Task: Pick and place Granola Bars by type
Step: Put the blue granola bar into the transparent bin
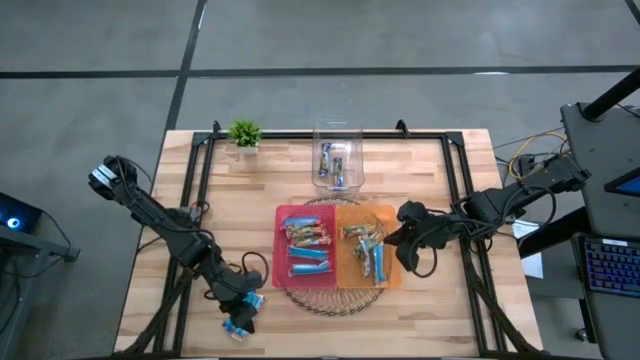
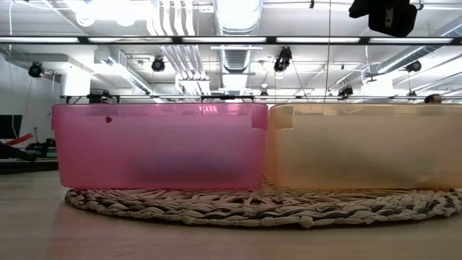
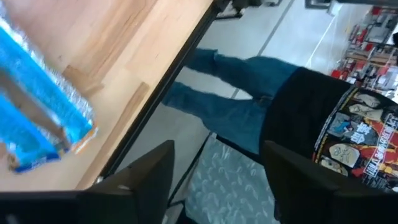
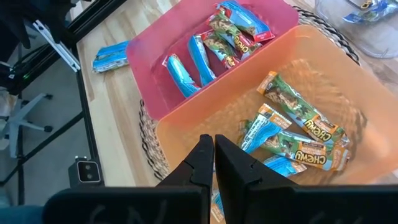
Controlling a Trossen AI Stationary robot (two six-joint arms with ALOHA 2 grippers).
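Two light-blue granola bars (image 3: 38, 118) lie side by side on the bare counter (image 1: 440, 190), near the edge opposite the plant (image 1: 244, 133) and toward the left arm's corner. The left pincer (image 3: 217, 155) hangs well above them with its fingers spread wide and nothing between them.

Judged step: pick up one loose blue bar and carry it to its tray.

1. Bring the fingers over one bar only; the two touch or nearly touch, so a wide grasp may catch both.
2. Close across the bar's short side. The shiny wrapper is likely to slip and crumple, so grip the body, not the crimped end.
3. Lift clear of the woven mat (image 2: 245, 209) and of the tray wall before moving across.
4. Check type before release: the red tray (image 4: 149, 93) holds blue bars together with brown-wrapped ones, and the orange tray (image 4: 186, 134) holds green-and-orange bars with some blue, so sorting appears unfinished.

The right pincer (image 4: 208, 146) hangs over the orange tray with its fingers pressed together, holding nothing visible. Keep the two arms apart near the trays.

More bars remain in a clear bin (image 1: 337, 160) near the plant's edge. The counter is pale wood with a black frame. Beyond one edge stands a person (image 3: 323, 130) in jeans and a dark printed shirt; overhead are ducts and strip lights.
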